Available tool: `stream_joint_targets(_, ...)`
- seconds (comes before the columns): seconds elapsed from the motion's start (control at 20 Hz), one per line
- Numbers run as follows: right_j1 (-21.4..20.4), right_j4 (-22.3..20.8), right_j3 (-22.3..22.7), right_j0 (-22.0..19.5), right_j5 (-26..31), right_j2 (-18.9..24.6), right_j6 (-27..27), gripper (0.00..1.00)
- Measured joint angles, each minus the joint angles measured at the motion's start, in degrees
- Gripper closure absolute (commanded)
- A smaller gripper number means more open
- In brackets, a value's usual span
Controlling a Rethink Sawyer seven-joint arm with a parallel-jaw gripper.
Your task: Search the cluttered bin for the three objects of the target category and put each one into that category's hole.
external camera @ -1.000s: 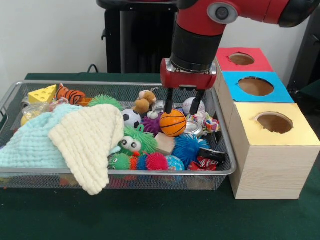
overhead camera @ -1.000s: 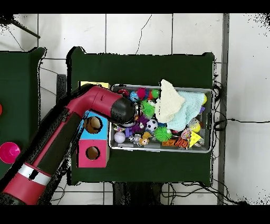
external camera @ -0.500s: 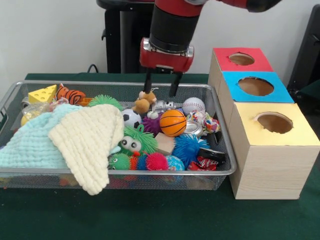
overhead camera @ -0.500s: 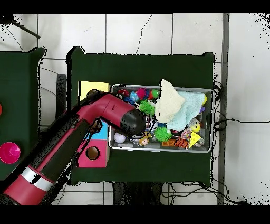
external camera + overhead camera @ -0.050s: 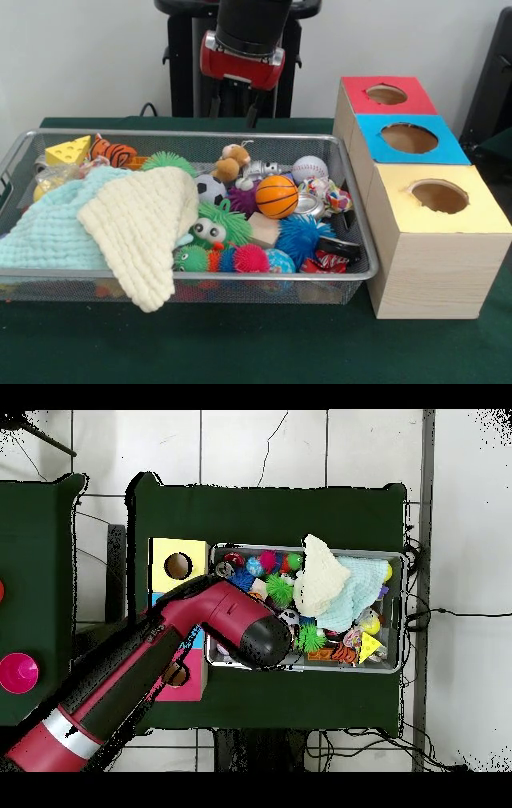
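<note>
Hanging above the far rim of the bin (image 5: 240, 274), the arm (image 5: 242, 56) has its jaws spread apart, as far as can be made out against the dark stand behind them, and nothing is gripped between them. Nothing is on its way to a hole at this moment.

The task sentence does not name the category. If it is balls, which is a guess, all three lie in the right half of the bin: the basketball (image 5: 277, 197) on top of the pile, the soccer ball (image 5: 210, 189) just beside the cream cloth (image 5: 140, 220), and the baseball (image 5: 309, 170) near the far right corner. None is in a hole.

On the desk (image 5: 240, 344) just right of the bin, the red box (image 5: 356, 88), blue box (image 5: 372, 152) and yellow box (image 5: 432, 224) stand in a row. What shows of each hole's inside is bare, though the bottoms are hidden, so an earlier drop cannot be ruled out.

Judged from how things lie, the work looks barely begun: three picks and three drops appear to remain. The cream cloth and the pale blue cloth (image 5: 48, 232) cover the left half, so more things may sit hidden beneath. In the overhead view the arm hides part of the end of the bin next to the boxes.
</note>
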Motion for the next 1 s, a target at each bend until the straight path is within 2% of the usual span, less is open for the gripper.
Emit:
stream_joint_targets(0.25,0.0,0.2,1.7,1.2,1.6,0.7,0.0,0.00)
stream_joint_targets(1.0,0.1,0.8,1.4,1.2,3.2,1.6,0.0,0.00)
